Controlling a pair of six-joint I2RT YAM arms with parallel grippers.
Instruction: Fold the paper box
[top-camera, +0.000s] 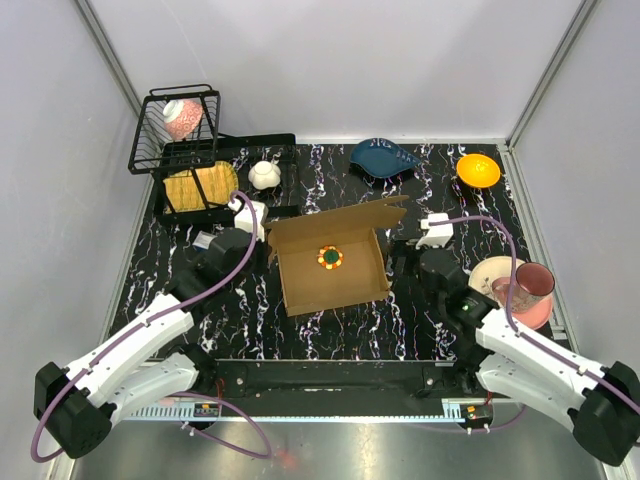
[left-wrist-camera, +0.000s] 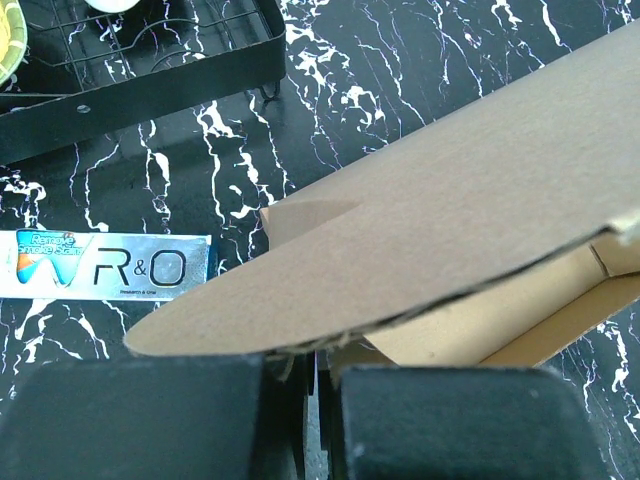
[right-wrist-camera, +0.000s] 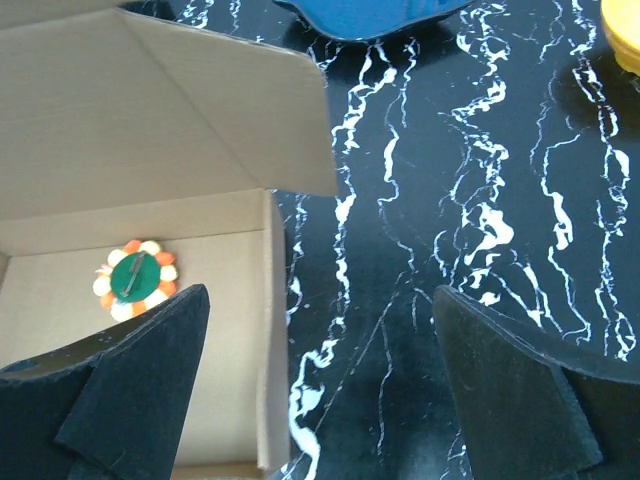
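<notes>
Left tool (left-wrist-camera: 312, 365): closed tight, seemingly pinching the lower edge of a rounded flap of the paper box (left-wrist-camera: 450, 200).
Right tool (right-wrist-camera: 320, 300): spread wide and holding nothing. Its fingers are both over the counter, just outside the box's right wall.
Box position: mid-counter between the two arms, open side up, with a small orange-and-green flower piece (top-camera: 330, 257) on its floor.
Slip risk: the pinch looks to sit at the flap's very edge, so a pull could free it.
Shift risk: nothing braces the right side, so pushing the flap may skid the whole box across the glossy counter.
Crush risk: none yet from the right tool, as closing it where it hangs would meet only air.
Box look: plain brown corrugated card with raised walls, sharp creases and a rear lid flap leaning away, not closed.
</notes>
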